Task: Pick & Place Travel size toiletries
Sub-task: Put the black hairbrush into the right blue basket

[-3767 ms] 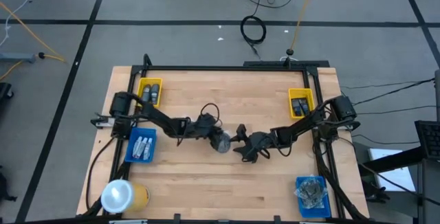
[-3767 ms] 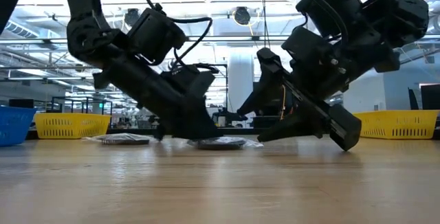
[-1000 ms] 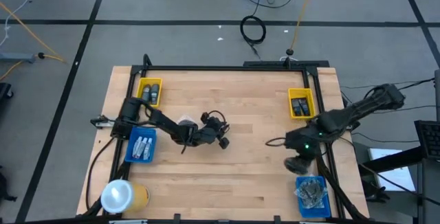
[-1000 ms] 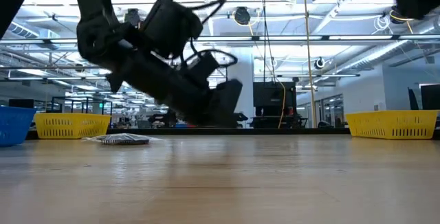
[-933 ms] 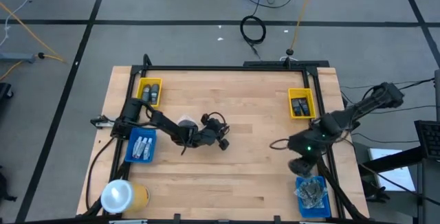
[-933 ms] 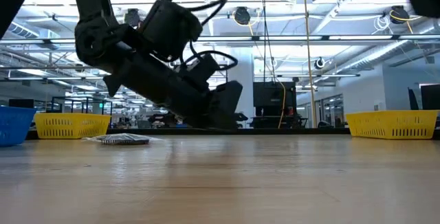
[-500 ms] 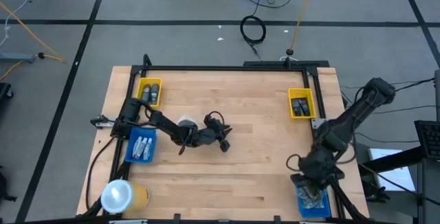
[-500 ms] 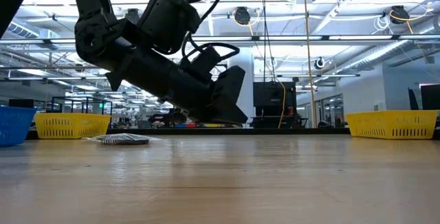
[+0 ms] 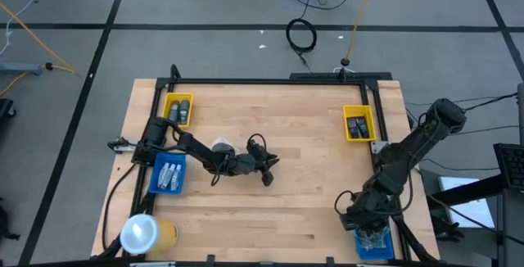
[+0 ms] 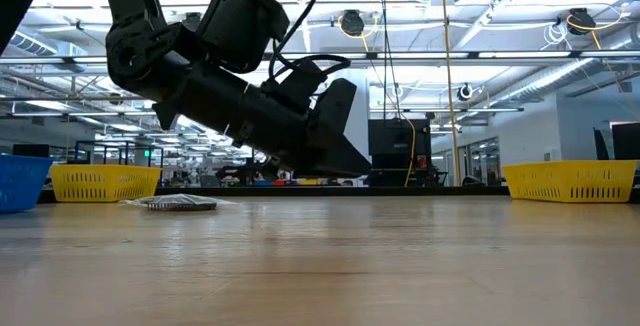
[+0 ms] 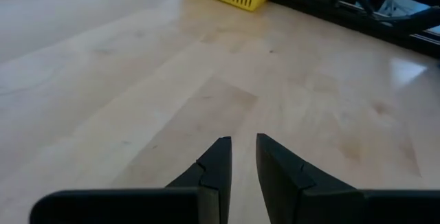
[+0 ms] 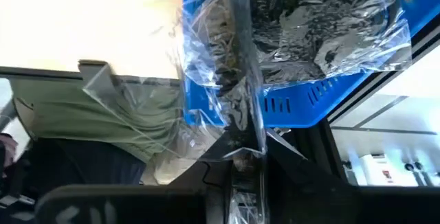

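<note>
My right gripper [image 9: 370, 226] stands over the blue tray [image 9: 363, 247] at the table's near right corner, shut on a clear crinkly pack [image 12: 220, 80] with grey contents. Several more such packs [image 12: 330, 31] lie in that tray. My left gripper [image 9: 267, 174] hovers over bare wood mid-table; its fingers [image 11: 218, 157] stand a narrow gap apart with nothing between them. One wrapped grey disc [image 9: 221, 146] lies flat on the table beside the left arm, and also shows in the low view [image 10: 180, 203]. My right gripper pinches the pack's clear wrapper [image 12: 245, 157] between its two fingers [image 12: 212, 174], coming from above and pointing down. The pack reaches away below the fingers, across the blue tray's rim [image 12: 199, 110]. Whether it rests on the tray, I cannot tell.
Yellow trays with dark bottles stand at the far left [image 9: 179, 109] and far right [image 9: 359, 124]. A blue tray with pale tubes [image 9: 169, 174] is at the left edge. A yellow cylinder with a white top [image 9: 146, 233] stands at the near left. A black frame [image 9: 270, 79] borders the table.
My right gripper has carried the pack toward the table's near edge and now stands over the blue tray at the near right corner. My left gripper has risen a little above the table and edged toward the right, its finger gap unchanged.
</note>
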{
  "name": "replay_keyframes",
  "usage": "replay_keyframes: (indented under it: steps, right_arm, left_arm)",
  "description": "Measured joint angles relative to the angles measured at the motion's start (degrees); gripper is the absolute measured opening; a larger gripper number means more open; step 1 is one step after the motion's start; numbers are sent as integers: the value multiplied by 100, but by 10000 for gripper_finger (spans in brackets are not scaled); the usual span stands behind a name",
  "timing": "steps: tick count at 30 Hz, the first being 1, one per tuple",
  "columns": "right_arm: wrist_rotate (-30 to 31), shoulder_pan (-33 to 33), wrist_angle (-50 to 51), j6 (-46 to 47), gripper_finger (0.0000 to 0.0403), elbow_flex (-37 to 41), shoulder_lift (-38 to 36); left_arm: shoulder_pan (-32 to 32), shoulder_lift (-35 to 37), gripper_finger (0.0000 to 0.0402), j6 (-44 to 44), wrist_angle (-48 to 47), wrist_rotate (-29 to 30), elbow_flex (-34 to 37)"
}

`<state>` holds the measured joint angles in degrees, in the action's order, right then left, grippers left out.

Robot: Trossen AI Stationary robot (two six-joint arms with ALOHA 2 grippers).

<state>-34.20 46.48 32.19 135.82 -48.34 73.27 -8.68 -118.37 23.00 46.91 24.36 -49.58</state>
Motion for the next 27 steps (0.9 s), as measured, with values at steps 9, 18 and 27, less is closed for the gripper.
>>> replay_keyframes:
  steps: [9, 18, 27]
  right_arm:
    - [-74, 333, -151, 1, 60, 0, 8]
    - [-311, 359, -289, 143, 62, 0, -81]
    - [278, 359, 19, 42, 46, 0, 160]
  left_arm:
    - [-25, 0, 67, 0, 7, -13, 0]
    - [-25, 0, 67, -2, 9, -11, 0]
    - [-25, 0, 67, 2, 9, -9, 0]
